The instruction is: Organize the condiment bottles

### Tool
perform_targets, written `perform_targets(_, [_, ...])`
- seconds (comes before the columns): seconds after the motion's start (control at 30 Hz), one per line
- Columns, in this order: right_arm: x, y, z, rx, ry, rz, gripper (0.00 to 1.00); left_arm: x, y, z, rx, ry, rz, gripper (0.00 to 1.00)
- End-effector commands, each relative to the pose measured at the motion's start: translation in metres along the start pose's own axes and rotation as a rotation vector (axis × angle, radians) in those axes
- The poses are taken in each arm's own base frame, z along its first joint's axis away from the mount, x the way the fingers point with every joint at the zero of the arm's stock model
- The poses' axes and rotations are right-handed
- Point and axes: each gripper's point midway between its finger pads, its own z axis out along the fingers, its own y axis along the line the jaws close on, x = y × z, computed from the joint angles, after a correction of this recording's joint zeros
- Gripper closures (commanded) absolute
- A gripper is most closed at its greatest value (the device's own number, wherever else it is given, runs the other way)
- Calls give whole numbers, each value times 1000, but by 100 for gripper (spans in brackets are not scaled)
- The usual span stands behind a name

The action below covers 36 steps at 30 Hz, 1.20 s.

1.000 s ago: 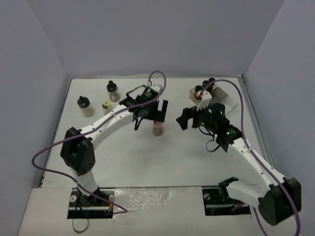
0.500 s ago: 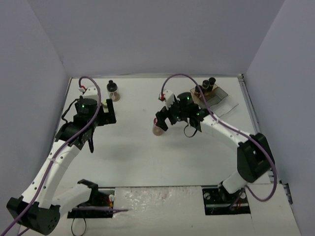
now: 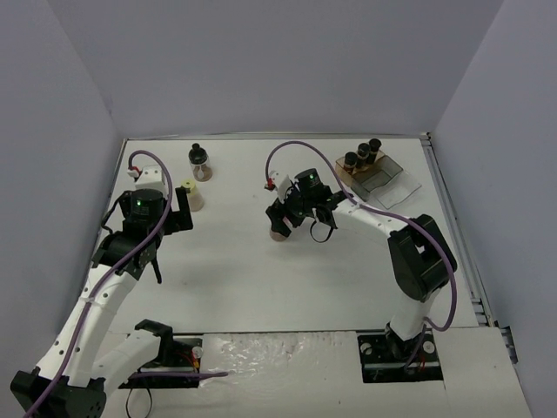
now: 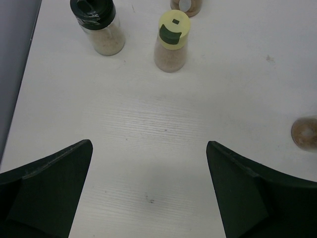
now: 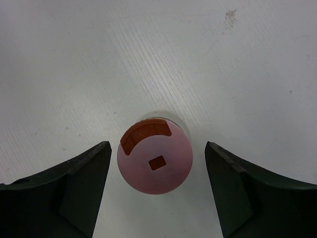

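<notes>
A pink-capped jar point(image 5: 154, 161) stands upright on the white table, mid-table in the top view point(image 3: 278, 230). My right gripper point(image 5: 156, 148) hangs over it, open, one finger on each side with a gap on both. My left gripper point(image 4: 148, 193) is open and empty above bare table at the left point(image 3: 148, 219). Ahead of it stand a yellow-capped jar point(image 4: 172, 39) and a black-capped jar point(image 4: 96, 25). Another black-capped jar point(image 3: 199, 159) stands further back. Three black-capped jars point(image 3: 364, 152) sit on the rack.
The stepped clear-and-brown rack point(image 3: 383, 178) stands at the back right. A brownish round thing point(image 4: 304, 133) shows at the right edge of the left wrist view. Walls close the table at the left, back and right.
The left arm swung from the pink-capped jar at mid-table to the left side. The right arm reached over to that jar, and its fingers have narrowed around it.
</notes>
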Motion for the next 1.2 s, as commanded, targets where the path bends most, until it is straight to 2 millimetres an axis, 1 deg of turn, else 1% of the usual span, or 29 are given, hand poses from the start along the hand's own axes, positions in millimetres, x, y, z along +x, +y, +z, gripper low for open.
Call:
perform_targets(0.0, [-31,-12,-2,58,-76,-57,42,-29,2,-3,-13,-82,-16,3])
perform_targets(0.03, [-31,-14,-2,66,-77,-56,49,-28,2,-2,-13,-78,-15,3])
perform_targets(0.1, [-32,-18,-2,84,-85,-52,60,-27,1,0,-10,-70,-13,3])
perform_targets(0.2, [-35,-23,-8,115,-108,-31,80,-27,1,1,-10,-65,-12,3])
perform_targets(0.23, [-36,-27,-12,133,-116,-23,84,-27,1,1,-11,-65,-13,3])
perform_targets(0.27, [-43,-35,-23,177,-144,-8,89,-27,1,0,-13,-66,-14,3])
perform_targets(0.3, [-49,-45,-37,215,-171,8,94,-27,1,0,-11,-66,-14,3])
perform_targets(0.37, [-59,-71,-64,322,-223,92,100,-26,1,1,-9,-63,-14,3])
perform_targets(0.43, [-70,-95,-95,421,-278,158,100,-25,1,2,-11,-56,-12,3])
perform_targets(0.5, [-69,-133,-134,584,-316,258,100,-25,1,4,-13,-50,-11,3])
perform_targets(0.53, [-69,-149,-155,661,-333,288,100,-24,1,4,-13,-47,-12,3])
perform_targets(0.6, [-65,-182,-199,813,-359,354,100,-23,0,5,-10,-39,-12,3])
perform_targets(0.63, [-60,-195,-215,868,-365,387,100,-24,-1,5,-6,-39,-12,3])
perform_targets(0.67, [-55,-206,-228,914,-369,417,100,-23,-1,5,-3,-39,-12,3])
perform_targets(0.73, [-37,-233,-256,1023,-386,504,100,-23,-2,5,1,-36,-10,3])
perform_targets(0.77, [-29,-244,-266,1060,-391,534,100,-23,-2,5,1,-35,-10,3])
perform_targets(0.83, [-15,-264,-275,1092,-390,578,100,-23,-1,5,-2,-36,-10,3])
perform_targets(0.9, [-5,-281,-269,1081,-374,602,100,-23,-1,5,-3,-36,-12,3])
perform_targets(1.0, [8,-308,-273,1109,-371,620,100,-22,-1,5,-3,-34,-11,3])
perform_targets(1.17, [20,-335,-263,1119,-346,631,100,-21,-1,7,-5,-26,-10,3])
